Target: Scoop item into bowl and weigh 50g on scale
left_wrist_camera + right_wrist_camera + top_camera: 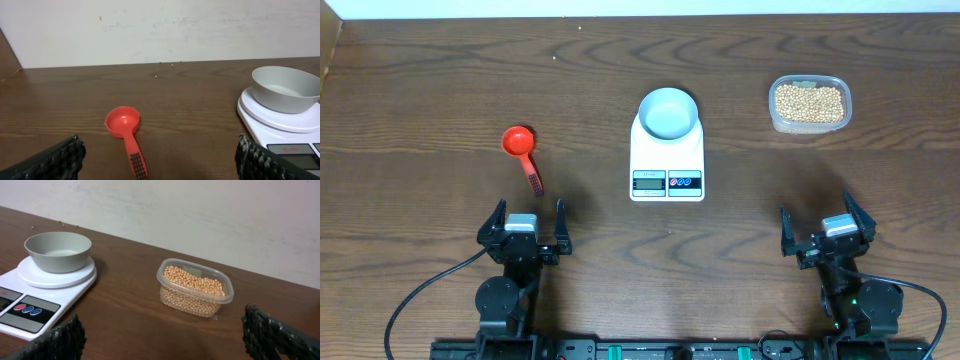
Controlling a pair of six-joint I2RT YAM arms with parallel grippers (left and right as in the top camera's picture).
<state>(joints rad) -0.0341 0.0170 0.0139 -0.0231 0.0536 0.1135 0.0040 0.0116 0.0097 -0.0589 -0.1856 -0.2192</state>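
The left gripper (530, 225) stood wide open and empty, near the red scoop (523, 152). The empty bowl (668, 112) sat on the scale (666, 160). The beans (808, 102) filled the tub (774, 122). The right gripper (818, 228) gaped, empty. The scoop's thin, flat-lying handle risked a slipped pinch, and the round beans could roll off on the way across.

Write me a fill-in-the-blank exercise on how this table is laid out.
The bowl on the white scale is ____.
The beans fill a clear tub nearest the ____ arm.
The red scoop lies nearest the ____ arm.
Missing: empty; right; left.
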